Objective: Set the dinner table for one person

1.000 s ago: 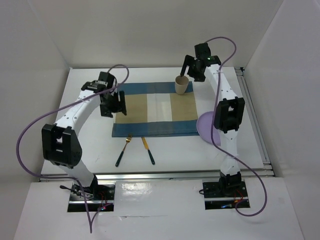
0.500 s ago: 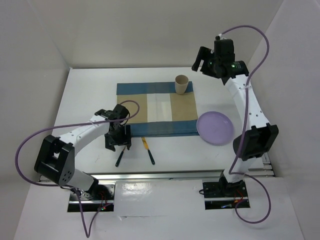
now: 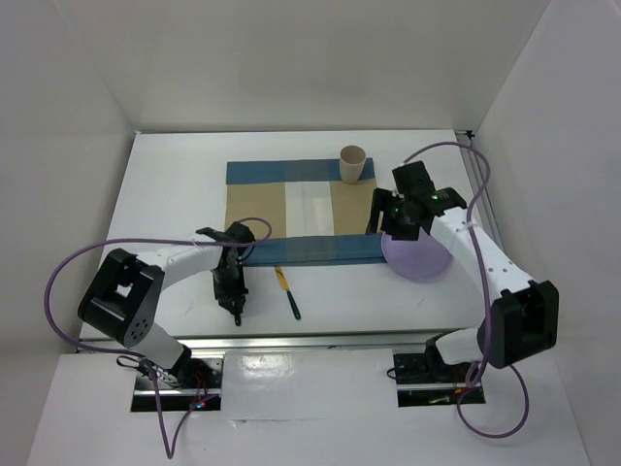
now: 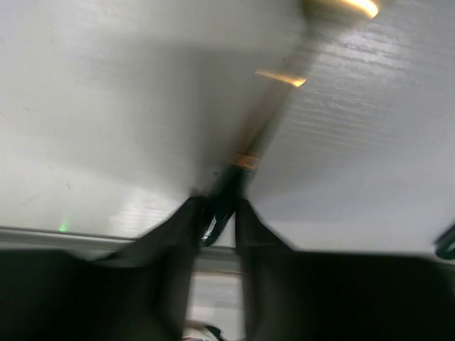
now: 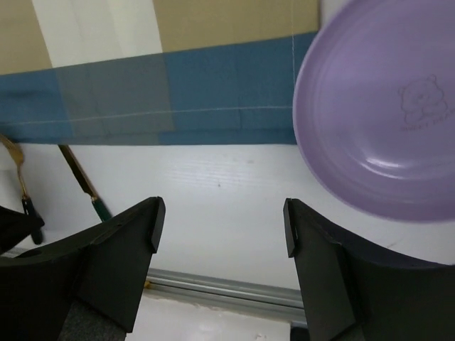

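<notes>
A: The white rectangular rail-edged dinner table is spread before both bases.
B: The left gripper is set astride the dark-handled gold fork; clamping can't be told, blurred. The right gripper is held agape beside the round lilac plate.

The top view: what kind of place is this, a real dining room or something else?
Most likely a robot test cell, not a home. Plain white panels box in the dinner table, a left arm and a right arm are bolted at its near edge, and one striped placemat lies on it.
</notes>
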Available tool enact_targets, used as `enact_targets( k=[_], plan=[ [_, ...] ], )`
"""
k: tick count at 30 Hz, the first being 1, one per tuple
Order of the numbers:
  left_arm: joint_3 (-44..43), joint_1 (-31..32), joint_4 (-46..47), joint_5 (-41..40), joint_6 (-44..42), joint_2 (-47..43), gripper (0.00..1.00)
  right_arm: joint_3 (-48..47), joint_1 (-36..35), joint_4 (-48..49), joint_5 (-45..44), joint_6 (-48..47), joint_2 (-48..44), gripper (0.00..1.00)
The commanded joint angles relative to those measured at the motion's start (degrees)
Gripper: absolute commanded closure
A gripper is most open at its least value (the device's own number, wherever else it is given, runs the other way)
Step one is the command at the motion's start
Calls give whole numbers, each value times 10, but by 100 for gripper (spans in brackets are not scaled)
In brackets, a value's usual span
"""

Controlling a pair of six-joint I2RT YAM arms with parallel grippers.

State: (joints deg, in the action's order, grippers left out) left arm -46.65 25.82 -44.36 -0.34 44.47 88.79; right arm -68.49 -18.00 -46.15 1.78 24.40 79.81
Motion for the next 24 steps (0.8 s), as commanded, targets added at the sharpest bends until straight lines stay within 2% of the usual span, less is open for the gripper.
enact_targets(
  k=[1,4,9,14,17,19,20,21,24],
  plan=[
    [8,3,24,-5,11,14,77,30,16,-5,2,32,-55,23],
    [-12,11,-9,-11,11,-9,100,58,50,-5,17,39,-74,26],
    [-76,54,-81,10,0,-55,100,71,93,-24,-26,28,-68,28],
    [-225,40,-135,-41,-23,-44,100,101,182,-24,-31,82,-30,30],
    [-315,17,-143,-73,-52,14,100,141,224,3,-13,111,-43,30],
    [-353,-7,-130,-88,-72,55,100,161,280,19,1,117,-57,30],
    [-406,-17,-130,-93,-85,109,100,183,301,28,28,117,-57,30],
    [-430,-35,-130,-93,-90,137,100,191,340,33,40,117,-62,30],
    [-516,-58,-130,-104,-115,234,100,208,397,46,86,117,-62,30]
  ],
)
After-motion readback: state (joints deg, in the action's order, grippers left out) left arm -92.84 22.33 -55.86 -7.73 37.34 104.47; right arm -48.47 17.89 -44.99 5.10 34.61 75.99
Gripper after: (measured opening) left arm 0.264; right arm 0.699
